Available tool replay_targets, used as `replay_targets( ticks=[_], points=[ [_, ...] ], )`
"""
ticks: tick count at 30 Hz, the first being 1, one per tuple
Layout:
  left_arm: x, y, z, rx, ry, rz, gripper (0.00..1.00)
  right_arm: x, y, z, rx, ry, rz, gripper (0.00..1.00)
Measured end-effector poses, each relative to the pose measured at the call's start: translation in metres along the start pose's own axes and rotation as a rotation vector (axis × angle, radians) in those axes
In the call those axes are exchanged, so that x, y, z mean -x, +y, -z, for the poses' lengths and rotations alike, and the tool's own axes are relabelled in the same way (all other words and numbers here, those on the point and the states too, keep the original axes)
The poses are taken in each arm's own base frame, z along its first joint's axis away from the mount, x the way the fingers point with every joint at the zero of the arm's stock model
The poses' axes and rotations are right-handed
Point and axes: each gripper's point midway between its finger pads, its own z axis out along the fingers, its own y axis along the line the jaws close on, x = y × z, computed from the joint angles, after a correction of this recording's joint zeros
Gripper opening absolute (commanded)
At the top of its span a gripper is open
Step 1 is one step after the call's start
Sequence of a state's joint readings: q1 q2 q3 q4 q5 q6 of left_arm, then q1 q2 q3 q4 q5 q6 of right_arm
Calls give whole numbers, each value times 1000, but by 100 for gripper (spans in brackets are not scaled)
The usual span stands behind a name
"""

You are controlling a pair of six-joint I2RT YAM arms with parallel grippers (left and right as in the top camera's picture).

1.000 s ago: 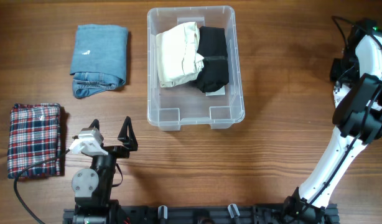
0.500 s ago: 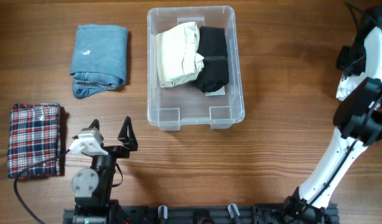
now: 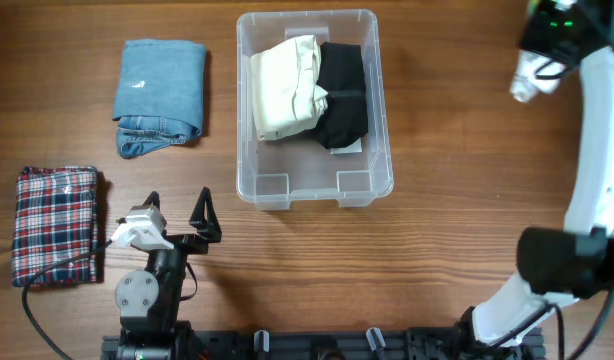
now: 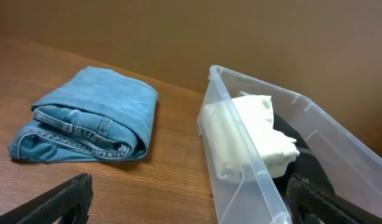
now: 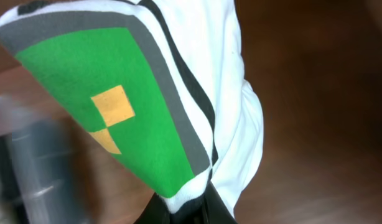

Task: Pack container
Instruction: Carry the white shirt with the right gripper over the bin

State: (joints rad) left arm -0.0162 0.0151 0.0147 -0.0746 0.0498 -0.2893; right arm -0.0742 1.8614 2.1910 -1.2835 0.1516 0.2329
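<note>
The clear plastic container point(image 3: 255, 185) stands at the table's upper middle, with a cream folded garment point(image 3: 285, 88) and a black one point(image 3: 344, 95) inside; it also shows in the left wrist view point(image 4: 253, 180). My right gripper point(image 3: 532, 70) is high at the far right, shut on a white garment with a green, grey and yellow print point(image 5: 129, 106), which hangs from the jaws. My left gripper point(image 3: 177, 215) is open and empty, low at the front left, facing the container.
Folded blue jeans point(image 3: 160, 95) lie at the upper left, also in the left wrist view point(image 4: 91, 118). A folded red plaid garment point(image 3: 55, 222) lies at the left edge with a black cable over its front corner.
My right arm has swung up and toward the far side of the table with the white printed garment in its jaws. The left arm and the container have not moved.
</note>
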Motion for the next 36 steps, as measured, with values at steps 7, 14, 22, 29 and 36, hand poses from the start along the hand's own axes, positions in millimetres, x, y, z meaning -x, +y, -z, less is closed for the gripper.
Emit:
replay_targets(
  ticks=[7,14,22,29,36],
  points=[
    [0,0,0,0,0,0,99,-34,154,54,268,-58,72,4],
    [0,0,0,0,0,0,100,-67,253,49,400,-49,98,4],
    [0,0,0,0,0,0,100,-96,263,-13,286,56,107,4],
    [0,0,0,0,0,0,100,-94,254,-15,238,37,109,4],
    [0,0,0,0,0,0,100,-98,258,-27,228,49,113,4]
  ],
)
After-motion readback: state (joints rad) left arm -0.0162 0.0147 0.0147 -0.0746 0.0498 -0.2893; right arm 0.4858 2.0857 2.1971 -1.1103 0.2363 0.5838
